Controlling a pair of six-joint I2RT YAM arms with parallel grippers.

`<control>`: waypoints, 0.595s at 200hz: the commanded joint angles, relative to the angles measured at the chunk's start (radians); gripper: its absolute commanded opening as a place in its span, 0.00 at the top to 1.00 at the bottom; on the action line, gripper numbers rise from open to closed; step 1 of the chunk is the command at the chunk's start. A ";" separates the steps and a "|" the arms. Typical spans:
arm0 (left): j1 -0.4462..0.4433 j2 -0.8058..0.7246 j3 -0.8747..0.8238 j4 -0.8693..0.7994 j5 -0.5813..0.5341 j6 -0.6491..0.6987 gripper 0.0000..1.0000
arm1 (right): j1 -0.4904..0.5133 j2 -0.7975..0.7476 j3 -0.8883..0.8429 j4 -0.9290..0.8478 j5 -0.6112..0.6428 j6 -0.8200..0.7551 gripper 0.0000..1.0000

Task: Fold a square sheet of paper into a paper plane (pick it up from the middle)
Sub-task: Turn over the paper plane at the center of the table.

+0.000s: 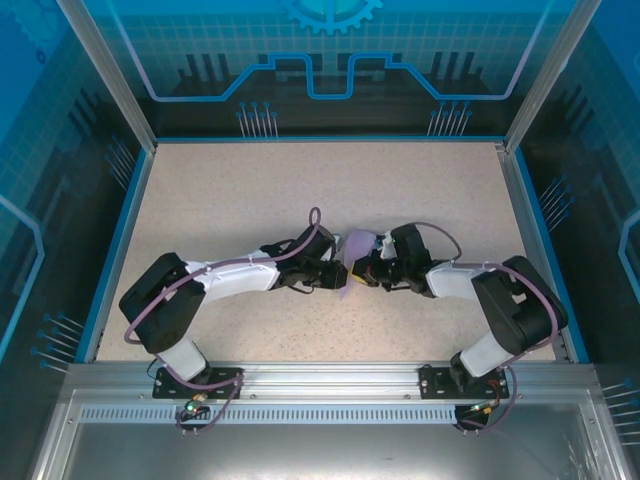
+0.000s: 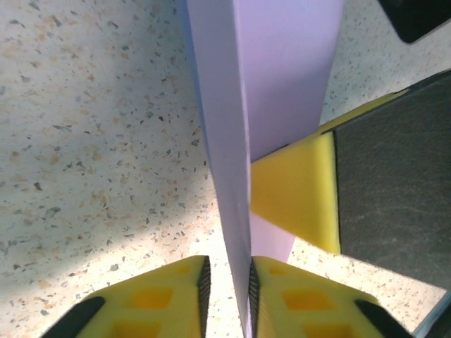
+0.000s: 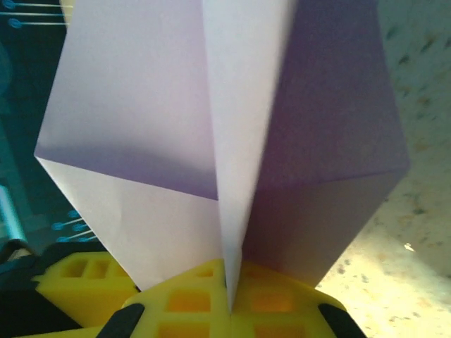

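The paper plane (image 3: 141, 105) is held up on edge and shows a centre ridge with a sloping flap on either side. The folding therefore looks largely done, and what seems left is sharpening the creases and setting it down. On the plane's right, the right gripper (image 3: 229, 282) is clamped on its lower fold. On the plane's left, the left gripper (image 2: 227, 282) stands narrowly parted around the edge, one pad clear of the paper. Beneath the plane lies the table (image 1: 230, 200); the plane rests in no container
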 commanded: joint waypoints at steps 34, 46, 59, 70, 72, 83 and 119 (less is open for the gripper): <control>0.042 -0.130 -0.035 -0.067 -0.006 0.013 0.63 | 0.059 -0.073 0.211 -0.631 0.335 -0.413 1.00; 0.048 -0.146 -0.045 -0.082 -0.014 0.015 0.60 | 0.080 -0.059 0.245 -0.699 0.388 -0.455 1.00; 0.055 -0.160 -0.055 -0.097 -0.028 0.019 0.58 | 0.098 -0.037 0.272 -0.750 0.431 -0.484 1.00; 0.061 -0.171 -0.065 -0.104 -0.033 0.020 0.57 | 0.116 -0.019 0.292 -0.781 0.469 -0.500 0.99; 0.062 -0.174 -0.070 -0.105 -0.034 0.019 0.57 | 0.119 -0.016 0.296 -0.786 0.475 -0.504 0.99; 0.069 -0.185 -0.086 -0.106 -0.036 0.016 0.55 | 0.138 0.000 0.307 -0.811 0.505 -0.517 0.97; 0.085 -0.211 -0.128 -0.113 -0.039 0.010 0.54 | 0.198 0.055 0.381 -0.854 0.596 -0.543 0.94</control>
